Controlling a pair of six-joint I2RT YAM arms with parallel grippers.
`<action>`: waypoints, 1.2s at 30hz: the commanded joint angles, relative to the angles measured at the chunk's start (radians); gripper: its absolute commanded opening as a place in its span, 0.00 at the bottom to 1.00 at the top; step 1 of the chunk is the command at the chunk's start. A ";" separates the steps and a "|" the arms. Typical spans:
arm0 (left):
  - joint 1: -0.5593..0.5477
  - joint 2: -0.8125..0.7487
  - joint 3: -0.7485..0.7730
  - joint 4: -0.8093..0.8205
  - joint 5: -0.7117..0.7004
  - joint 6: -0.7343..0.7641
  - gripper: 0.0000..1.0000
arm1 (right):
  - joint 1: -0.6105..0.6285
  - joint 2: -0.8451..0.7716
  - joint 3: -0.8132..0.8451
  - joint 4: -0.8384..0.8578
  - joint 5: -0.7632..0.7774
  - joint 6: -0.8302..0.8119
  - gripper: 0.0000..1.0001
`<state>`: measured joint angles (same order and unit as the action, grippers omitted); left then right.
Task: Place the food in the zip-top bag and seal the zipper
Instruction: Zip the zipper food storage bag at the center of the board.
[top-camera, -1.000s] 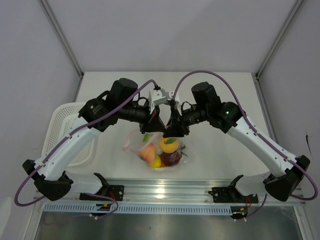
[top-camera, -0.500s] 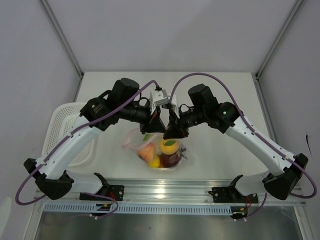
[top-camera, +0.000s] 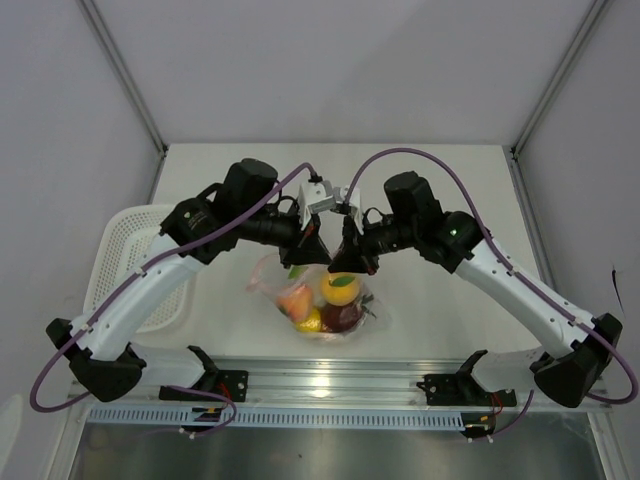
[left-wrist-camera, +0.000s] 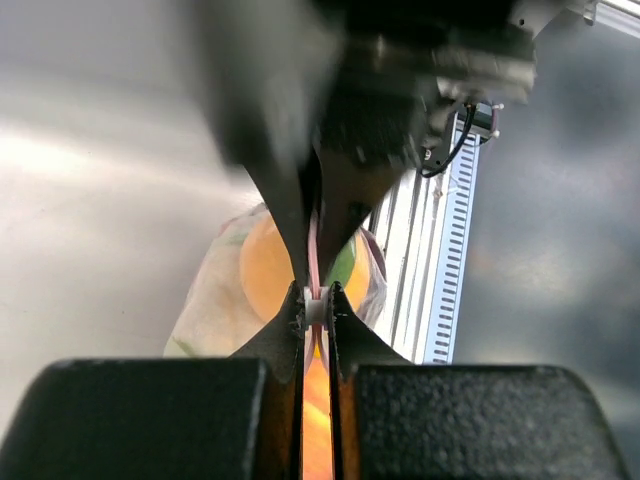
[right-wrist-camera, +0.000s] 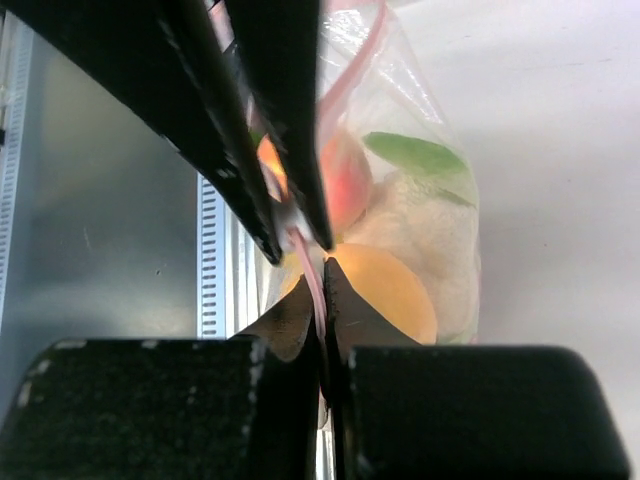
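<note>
Between the fingertips of left gripper (left-wrist-camera: 316, 305) and right gripper (right-wrist-camera: 322, 272), the zipper (right-wrist-camera: 345, 75) was pinched; food (top-camera: 340, 289) sat in zip-top bag (top-camera: 266, 281) beneath.

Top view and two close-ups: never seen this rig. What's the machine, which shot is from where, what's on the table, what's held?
Two robot arms bolted to a table. The wide picture is from a fixed camera above and behind them; each close-up comes from a camera on one wrist, looking along its own fingers. The left hand and right hand meet over a clear zip-top bag, both pinched shut on its pink zipper. The food, toy fruit, is already inside. A white basket sits at the left edge.
</note>
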<state>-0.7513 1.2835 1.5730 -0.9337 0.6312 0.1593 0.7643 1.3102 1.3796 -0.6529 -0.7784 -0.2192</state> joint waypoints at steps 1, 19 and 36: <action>0.009 -0.056 -0.040 0.029 -0.004 0.003 0.01 | -0.052 -0.052 -0.049 0.122 0.016 0.075 0.00; 0.050 -0.237 -0.228 0.038 -0.097 -0.040 0.01 | -0.168 -0.123 -0.157 0.274 -0.127 0.178 0.00; 0.055 -0.136 -0.015 0.032 0.065 -0.018 0.01 | -0.065 -0.003 0.033 0.046 -0.205 0.052 0.53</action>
<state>-0.7025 1.1355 1.4773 -0.9360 0.6262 0.1333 0.6926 1.2842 1.3270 -0.5354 -0.9840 -0.1131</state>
